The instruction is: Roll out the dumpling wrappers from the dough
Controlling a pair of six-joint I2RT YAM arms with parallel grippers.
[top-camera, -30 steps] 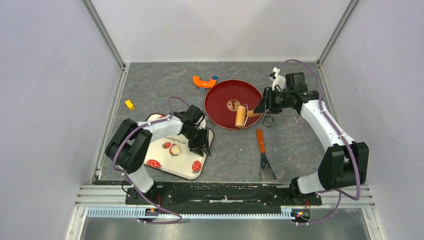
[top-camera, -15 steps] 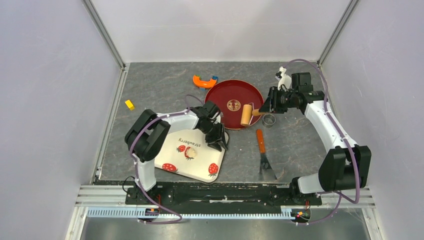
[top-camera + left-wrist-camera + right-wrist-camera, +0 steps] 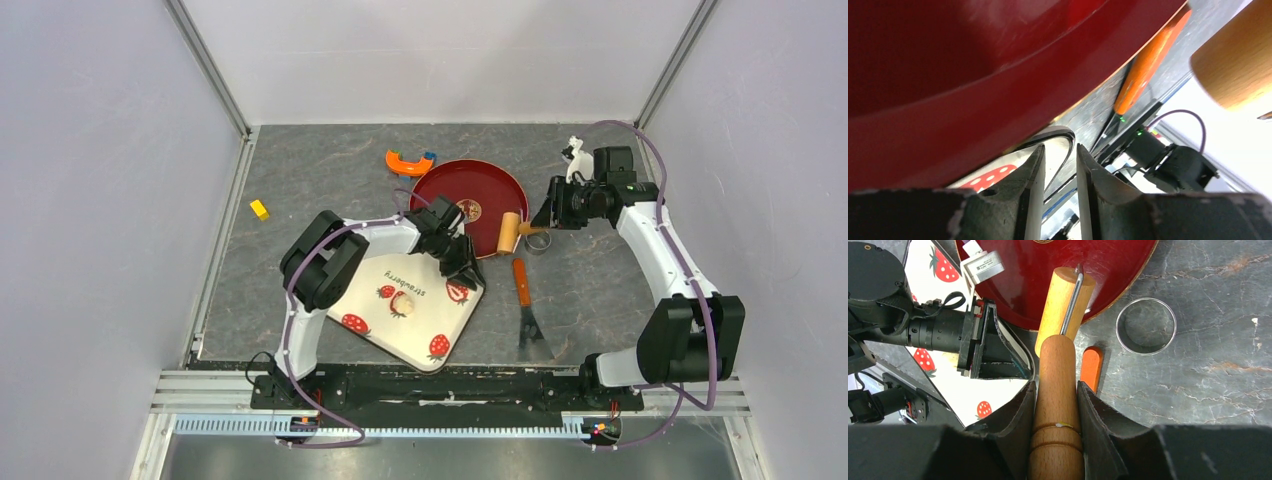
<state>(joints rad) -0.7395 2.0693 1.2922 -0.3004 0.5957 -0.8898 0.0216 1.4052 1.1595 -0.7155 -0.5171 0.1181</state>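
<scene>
Evidently in preparation, the strawberry tray (image 3: 430, 318) is clamped by the left gripper (image 3: 462, 262), the wooden roller (image 3: 510, 233) by the right gripper (image 3: 545, 214), next to be lowered onto the dough (image 3: 404, 304).

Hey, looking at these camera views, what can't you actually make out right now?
Dough: top view, too small to tell lump from flattened sheet; absent from the left wrist view, mostly hidden in the right.
Tray: left wrist view, red plate covers the upper left, leaving only a corner in view.
Roller: right wrist view, handle end cut off by the bottom edge.
White object: top view, too small to identify.
</scene>
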